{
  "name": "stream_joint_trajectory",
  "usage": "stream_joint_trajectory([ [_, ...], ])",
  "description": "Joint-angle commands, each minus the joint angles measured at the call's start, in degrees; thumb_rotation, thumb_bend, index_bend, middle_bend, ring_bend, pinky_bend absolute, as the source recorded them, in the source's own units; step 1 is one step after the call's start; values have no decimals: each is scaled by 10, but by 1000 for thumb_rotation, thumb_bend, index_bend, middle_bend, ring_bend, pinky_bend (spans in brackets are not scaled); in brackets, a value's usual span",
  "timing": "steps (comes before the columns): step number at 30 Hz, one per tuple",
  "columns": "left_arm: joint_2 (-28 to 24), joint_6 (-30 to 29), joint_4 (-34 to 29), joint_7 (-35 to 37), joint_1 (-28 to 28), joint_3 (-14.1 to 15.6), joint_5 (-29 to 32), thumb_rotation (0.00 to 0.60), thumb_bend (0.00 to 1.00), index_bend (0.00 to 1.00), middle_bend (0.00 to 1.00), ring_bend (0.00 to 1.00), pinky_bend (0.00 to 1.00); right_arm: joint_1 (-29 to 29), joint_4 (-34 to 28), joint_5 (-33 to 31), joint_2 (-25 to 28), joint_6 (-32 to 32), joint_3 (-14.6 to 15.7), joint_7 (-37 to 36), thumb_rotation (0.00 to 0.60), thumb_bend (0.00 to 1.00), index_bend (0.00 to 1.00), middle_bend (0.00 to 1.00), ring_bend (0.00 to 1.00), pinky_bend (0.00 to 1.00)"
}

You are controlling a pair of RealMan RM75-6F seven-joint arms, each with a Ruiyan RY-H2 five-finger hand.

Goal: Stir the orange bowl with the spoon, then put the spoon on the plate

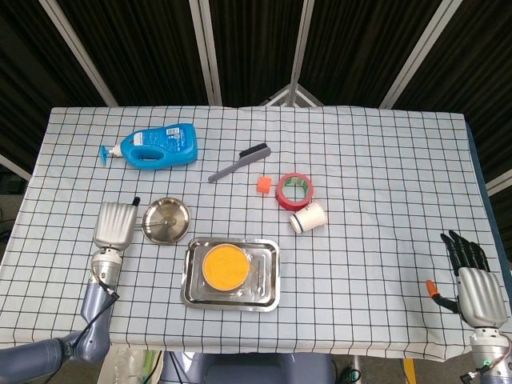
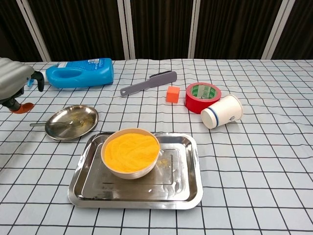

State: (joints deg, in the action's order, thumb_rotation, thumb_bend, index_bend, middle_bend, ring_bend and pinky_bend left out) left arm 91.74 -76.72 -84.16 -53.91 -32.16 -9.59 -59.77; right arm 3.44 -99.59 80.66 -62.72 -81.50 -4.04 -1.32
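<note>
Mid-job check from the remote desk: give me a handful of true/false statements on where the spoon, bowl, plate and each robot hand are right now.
1. The spoon lies on the round plate, handle over its left rim. True.
2. The left robot hand grips the spoon. False: it is beside the plate, apart from the spoon.
3. The orange bowl sits in the metal tray. True.
4. The paper cup stands upright. False: it lies on its side by the red tape.
5. The right robot hand holds the brush. False: it holds nothing; the brush lies on the table.
</note>
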Motion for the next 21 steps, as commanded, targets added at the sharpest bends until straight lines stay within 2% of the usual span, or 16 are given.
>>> stream_joint_trajectory([
  [1, -23, -23, -31, 27, 18, 11, -24, 600, 459, 317, 939, 907, 992, 0, 2, 0, 1, 0, 0, -1, 600, 393, 0, 0, 0, 0],
  [2, -30, -27, -38, 33, 23, 14, -30, 600, 448, 298, 895, 873, 976, 0, 2, 1, 1, 0, 0, -2, 600, 393, 0, 0, 0, 0],
  [5, -67, -53, -81, 67, 51, 34, -59, 600, 372, 145, 602, 680, 805, 0, 3, 2, 1, 0, 0, -3, 600, 394, 0, 0, 0, 0],
  [7, -100, -82, -120, 98, 79, 55, -88, 600, 293, 37, 342, 489, 620, 0, 4, 3, 0, -1, 0, 0, 600, 393, 0, 0, 0, 0],
  [10, -137, -116, -156, 135, 112, 84, -130, 600, 178, 0, 99, 229, 391, 0, 4, 5, 0, -3, 1, 3, 600, 393, 0, 0, 0, 0],
  [12, -167, -140, -176, 164, 140, 110, -160, 600, 119, 0, 21, 104, 266, -1, 4, 6, -1, -5, 1, 8, 600, 393, 0, 0, 0, 0],
  [15, -205, -164, -199, 210, 179, 145, -186, 600, 71, 0, 0, 8, 98, -1, 4, 7, -3, -8, 1, 14, 600, 393, 0, 0, 0, 0],
  [17, -223, -171, -200, 239, 199, 163, -200, 600, 64, 0, 0, 0, 54, -1, 4, 7, -5, -9, 1, 17, 600, 393, 0, 0, 0, 0],
  [21, -246, -186, -184, 285, 232, 185, -216, 600, 65, 0, 0, 0, 27, 0, 6, 11, -6, -11, 0, 21, 600, 393, 0, 0, 0, 0],
])
